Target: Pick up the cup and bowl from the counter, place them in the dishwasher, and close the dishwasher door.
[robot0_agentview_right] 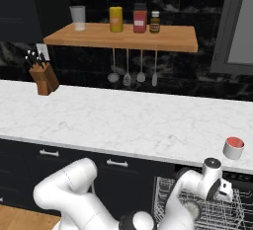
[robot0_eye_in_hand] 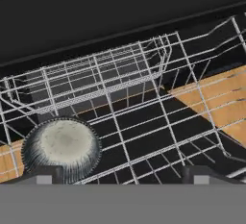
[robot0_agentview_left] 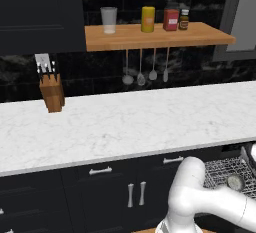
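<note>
The cup (robot0_agentview_right: pixel 233 148), white with a red top, stands on the marble counter (robot0_agentview_right: pixel 123 120) near its right front edge. Below it the dishwasher is open, with its grey wire rack (robot0_agentview_right: pixel 232 214) pulled out. The bowl (robot0_eye_in_hand: pixel 61 146), round and dark-ribbed with a pale speckled middle, lies in the rack (robot0_eye_in_hand: pixel 144 103); the bowl (robot0_agentview_left: pixel 234 182) also shows from the left. My gripper (robot0_eye_in_hand: pixel 122 175) hangs open just over the rack, with the bowl beside its left fingertip (robot0_eye_in_hand: pixel 45 175) and nothing between the fingers. The hand (robot0_agentview_right: pixel 217 184) sits just under the counter edge. The dishwasher door is out of view.
A wooden shelf (robot0_agentview_left: pixel 160 36) on the back wall carries a glass tumbler (robot0_agentview_left: pixel 108 20), a yellow canister (robot0_agentview_left: pixel 148 19), a red box and a brown bottle, with utensils hanging below. A knife block (robot0_agentview_left: pixel 52 92) stands at the counter's back left. Dark cabinets (robot0_agentview_left: pixel 115 192) run under the counter.
</note>
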